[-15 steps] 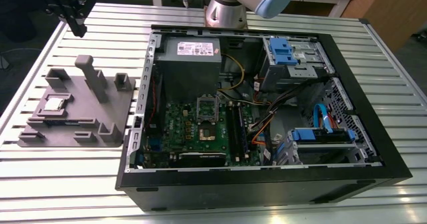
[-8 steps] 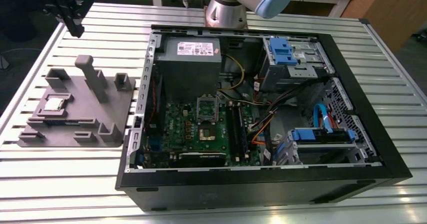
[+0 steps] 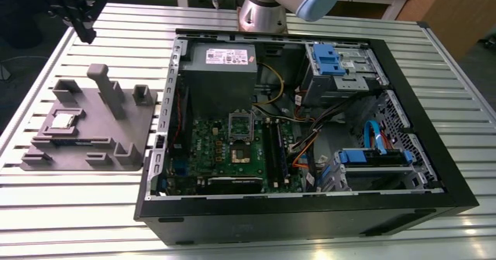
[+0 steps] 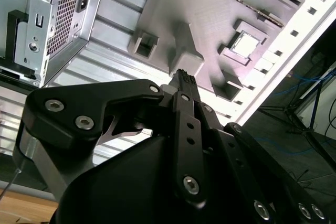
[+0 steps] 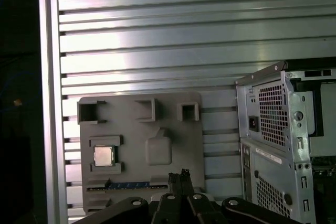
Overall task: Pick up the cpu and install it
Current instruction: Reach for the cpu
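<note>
The cpu (image 3: 62, 121) is a small square chip with a shiny metal top. It lies in a recess of the grey fixture plate (image 3: 93, 147) at the exterior view's left, and both wrist views show it from above as cpu (image 5: 103, 156) and cpu (image 4: 245, 45). My gripper (image 3: 83, 35) hangs high over the table's far left corner, well above and behind the plate. Its black fingertips (image 5: 181, 176) sit pressed together, shut on nothing; in the second wrist view the gripper (image 4: 184, 77) points down toward the plate (image 4: 173, 9).
An open computer case (image 3: 434, 155) lies on the slatted aluminium table (image 3: 69, 213), just to the right of the plate in the exterior view. Its green motherboard (image 3: 209, 147) carries a silver-framed bracket (image 3: 240, 122). The plate has raised posts (image 3: 108, 91). The case's rear panel (image 5: 273, 124) stands beside the plate.
</note>
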You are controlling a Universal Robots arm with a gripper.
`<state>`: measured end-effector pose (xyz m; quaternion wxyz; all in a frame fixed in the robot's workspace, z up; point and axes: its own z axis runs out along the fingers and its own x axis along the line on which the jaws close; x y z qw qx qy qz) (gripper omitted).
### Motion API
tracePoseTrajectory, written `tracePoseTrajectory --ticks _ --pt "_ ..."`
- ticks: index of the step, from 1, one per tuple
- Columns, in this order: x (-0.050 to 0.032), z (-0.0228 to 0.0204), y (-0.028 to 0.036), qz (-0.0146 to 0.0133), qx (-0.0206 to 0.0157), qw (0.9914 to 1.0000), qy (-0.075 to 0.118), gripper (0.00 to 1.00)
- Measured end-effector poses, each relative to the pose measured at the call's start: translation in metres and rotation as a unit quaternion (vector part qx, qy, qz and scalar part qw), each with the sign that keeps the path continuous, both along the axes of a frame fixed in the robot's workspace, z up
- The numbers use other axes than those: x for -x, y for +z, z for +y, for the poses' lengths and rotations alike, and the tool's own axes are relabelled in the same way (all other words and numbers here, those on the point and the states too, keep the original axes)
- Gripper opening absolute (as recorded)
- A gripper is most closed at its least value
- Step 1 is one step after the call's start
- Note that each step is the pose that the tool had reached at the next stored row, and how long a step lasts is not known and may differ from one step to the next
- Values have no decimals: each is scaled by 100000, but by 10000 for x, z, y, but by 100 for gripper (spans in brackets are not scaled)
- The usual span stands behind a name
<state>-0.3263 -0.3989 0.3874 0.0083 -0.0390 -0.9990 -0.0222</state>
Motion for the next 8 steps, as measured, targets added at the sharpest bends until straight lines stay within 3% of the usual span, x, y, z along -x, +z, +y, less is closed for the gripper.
tracePoseTrajectory --ticks 8 --pt "22 0 -2 2 2 100000 0 10"
